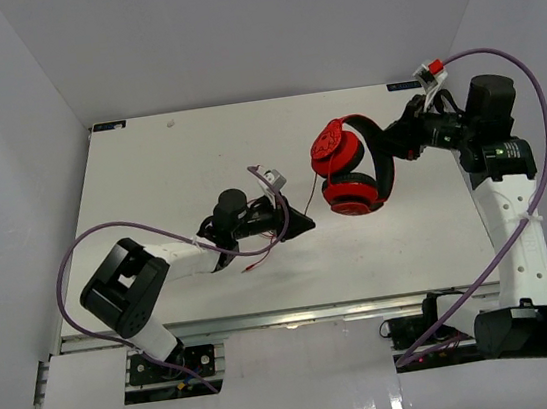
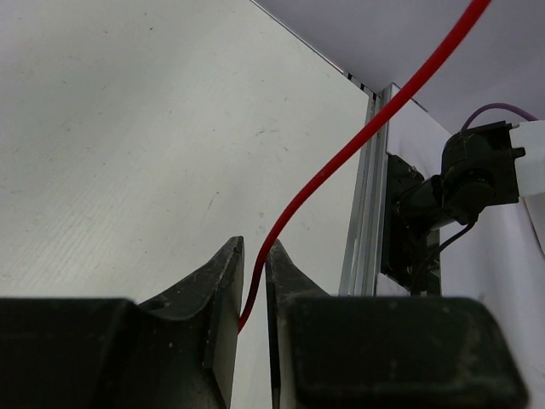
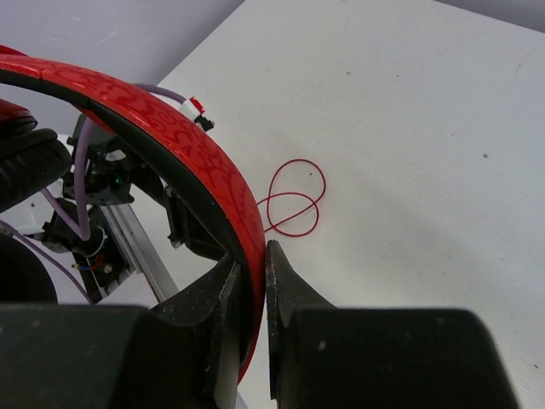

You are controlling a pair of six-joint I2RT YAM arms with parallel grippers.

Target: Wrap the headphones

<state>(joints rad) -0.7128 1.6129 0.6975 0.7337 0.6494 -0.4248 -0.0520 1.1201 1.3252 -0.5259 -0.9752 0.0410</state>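
Note:
The red headphones (image 1: pixel 345 170) hang above the table right of centre, ear cups toward the left. My right gripper (image 1: pixel 389 142) is shut on their red headband (image 3: pixel 170 128), which runs between the jaws in the right wrist view (image 3: pixel 253 260). The thin red cord (image 1: pixel 309 192) runs down from the ear cups to my left gripper (image 1: pixel 302 223). In the left wrist view the cord (image 2: pixel 358 141) passes between the nearly closed jaws of that gripper (image 2: pixel 254 256), which is opening. Slack cord lies in loops on the table (image 3: pixel 294 200). The plug shows in the top view.
The white table (image 1: pixel 168 168) sits between grey walls. Purple robot cables (image 1: pixel 70 267) loop beside both arms. A metal rail (image 2: pixel 362 230) and the right arm's black base (image 2: pixel 460 183) lie along the near edge.

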